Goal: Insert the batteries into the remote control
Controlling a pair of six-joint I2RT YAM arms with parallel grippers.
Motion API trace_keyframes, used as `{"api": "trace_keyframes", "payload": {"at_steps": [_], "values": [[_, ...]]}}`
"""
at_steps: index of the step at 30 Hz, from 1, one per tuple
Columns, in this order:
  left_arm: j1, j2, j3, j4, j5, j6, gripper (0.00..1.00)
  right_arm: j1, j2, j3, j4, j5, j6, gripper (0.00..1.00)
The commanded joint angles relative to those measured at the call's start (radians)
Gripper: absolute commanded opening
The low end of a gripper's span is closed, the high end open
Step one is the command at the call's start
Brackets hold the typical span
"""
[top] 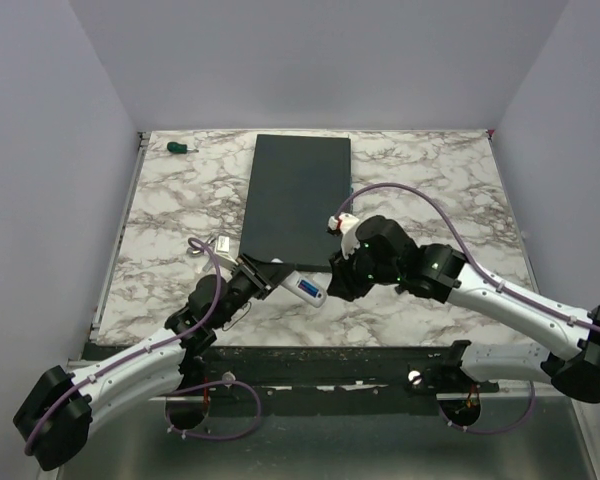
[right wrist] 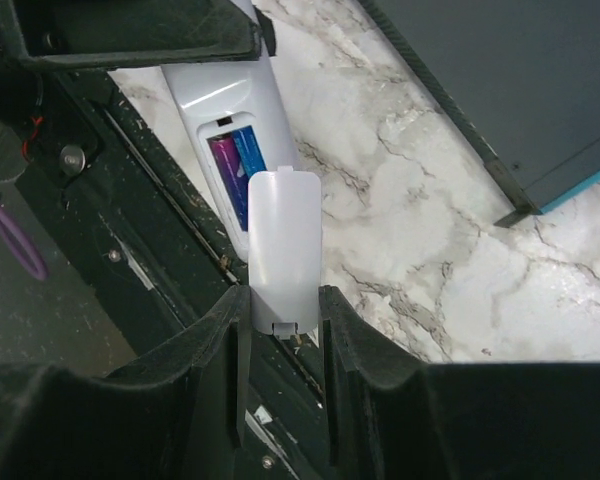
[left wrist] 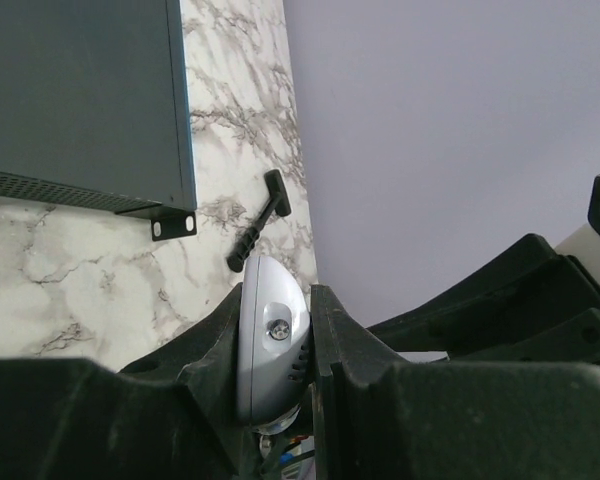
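Note:
My left gripper (top: 270, 272) is shut on the white remote control (top: 302, 288) and holds it above the table. In the left wrist view the remote (left wrist: 270, 335) sits edge-on between the fingers. In the right wrist view the remote (right wrist: 225, 95) shows its open bay with the purple battery (right wrist: 223, 170) and the blue battery (right wrist: 248, 150) lying side by side in it. My right gripper (right wrist: 285, 330) is shut on the small white cover piece (right wrist: 285, 240), whose far end overlaps the bay's near end. I cannot tell whether they touch.
The large dark grey slab (top: 298, 195) lies at the table's middle back. A black T-shaped tool (left wrist: 260, 220) lies to its right. A green-handled screwdriver (top: 181, 147) lies at the far left. The black front rail (top: 320, 360) runs along the table's near edge.

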Motion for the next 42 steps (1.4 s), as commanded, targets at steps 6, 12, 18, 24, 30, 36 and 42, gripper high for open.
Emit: {"api": "trace_keyframes", "payload": {"at_steps": [6, 12, 18, 24, 30, 36, 42], "values": [[0.000, -0.014, 0.031, 0.037, -0.012, -0.028, 0.00, 0.067, 0.083, 0.076, 0.053, 0.061, -0.016, 0.01], [0.000, -0.031, 0.033, 0.001, -0.019, -0.032, 0.00, 0.093, 0.103, 0.094, 0.057, 0.115, -0.049, 0.01], [0.000, -0.034, 0.028, -0.001, -0.021, -0.038, 0.00, 0.165, 0.130, 0.111, 0.037, 0.234, -0.048, 0.01], [0.000, -0.041, 0.025, -0.002, -0.021, -0.041, 0.00, 0.183, 0.138, 0.115, 0.035, 0.253, -0.049, 0.01], [0.000, -0.047, 0.022, -0.005, -0.021, -0.042, 0.00, 0.195, 0.157, 0.117, 0.032, 0.259, -0.055, 0.01], [0.000, -0.059, 0.017, -0.013, -0.025, -0.044, 0.00, 0.199, 0.166, 0.118, 0.034, 0.253, -0.060, 0.01], [0.000, -0.063, 0.013, -0.016, -0.029, -0.046, 0.00, 0.208, 0.168, 0.122, 0.031, 0.234, -0.067, 0.01]]}}
